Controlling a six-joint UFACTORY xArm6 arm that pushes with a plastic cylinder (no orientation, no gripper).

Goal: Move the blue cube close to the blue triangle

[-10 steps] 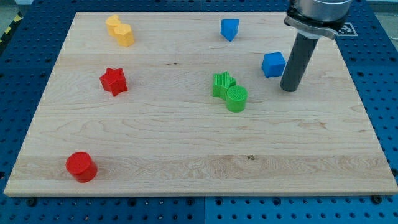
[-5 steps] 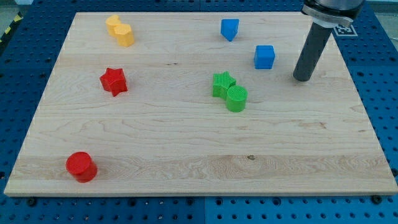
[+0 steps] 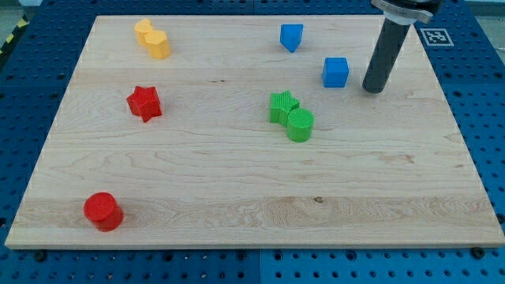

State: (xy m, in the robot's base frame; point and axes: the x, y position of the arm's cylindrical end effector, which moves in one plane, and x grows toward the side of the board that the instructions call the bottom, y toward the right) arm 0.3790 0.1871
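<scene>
The blue cube (image 3: 335, 72) sits on the wooden board (image 3: 237, 197) at the upper right. The blue triangle (image 3: 291, 36) lies up and to the left of it, near the board's top edge, with a gap between them. My tip (image 3: 374, 89) rests on the board just right of the blue cube and a little lower, not touching it. The dark rod rises from the tip toward the view's top right.
A green star (image 3: 282, 106) and a green cylinder (image 3: 300, 125) touch each other at mid board. A red star (image 3: 144, 102) is at the left, a red cylinder (image 3: 103, 211) at the lower left, a yellow block (image 3: 152, 39) at the upper left.
The blue cube slid up and left toward the blue triangle, then stayed put. My tip moved up and right, away from the cube, then back left beside it.
</scene>
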